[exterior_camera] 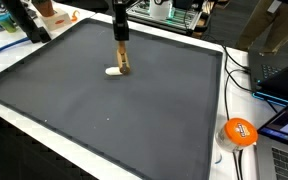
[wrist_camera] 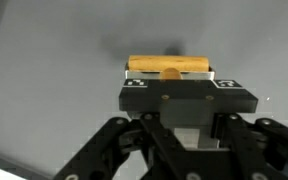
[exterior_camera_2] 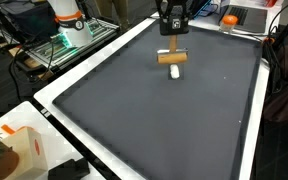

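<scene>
Over the far part of the bench (exterior_camera: 222, 100), the arm (exterior_camera: 119, 12) reaches straight down. Its pincer (exterior_camera_2: 172, 48) is closed on a wooden roller (exterior_camera_2: 171, 57) and grips it by the upright handle. The roller's head lies flat and sticks out on both sides. The wrist view shows the same thing: the roller's head sits crosswise right at the tip of the pincer. A small white piece (exterior_camera_2: 176, 72) lies on the mat under the roller. I cannot tell if the two touch, or if the roller hangs above the mat.

This looks like the holding step: the roller is in the grip, with the white piece under it. Any move from here calls for a firm squeeze and a slow, level arm, so the roller does not tip or bump the white piece.

A big dark mat (exterior_camera: 134, 120) covers nearly all of the bench, with a white rim (exterior_camera_2: 84, 66) round it. The mat looks flat and smooth. Past the rim the room looks like a busy lab. It has laptops (exterior_camera: 284, 115) with blue screens, black wires (exterior_camera: 239, 75), and an orange round thing (exterior_camera: 240, 131) by the corner.
</scene>
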`<state>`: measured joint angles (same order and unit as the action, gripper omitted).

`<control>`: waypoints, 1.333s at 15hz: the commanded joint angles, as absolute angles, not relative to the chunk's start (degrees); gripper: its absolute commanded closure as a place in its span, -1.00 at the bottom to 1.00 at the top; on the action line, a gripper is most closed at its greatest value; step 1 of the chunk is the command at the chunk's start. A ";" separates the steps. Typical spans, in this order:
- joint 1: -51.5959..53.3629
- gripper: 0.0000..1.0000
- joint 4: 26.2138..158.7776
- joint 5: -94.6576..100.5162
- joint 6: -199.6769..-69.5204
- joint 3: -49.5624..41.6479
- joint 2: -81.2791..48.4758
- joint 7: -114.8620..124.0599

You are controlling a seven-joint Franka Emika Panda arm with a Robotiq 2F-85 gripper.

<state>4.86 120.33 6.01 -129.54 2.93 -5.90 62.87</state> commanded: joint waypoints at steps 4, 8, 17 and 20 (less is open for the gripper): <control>5.70 0.56 118.60 7.03 -133.17 2.14 -9.35 66.13; 6.20 0.56 117.38 10.02 -132.72 1.46 -11.02 68.02; 7.18 0.56 114.10 18.24 -130.69 0.05 -14.45 72.27; 6.84 0.56 113.58 14.58 -128.09 0.93 -14.48 68.47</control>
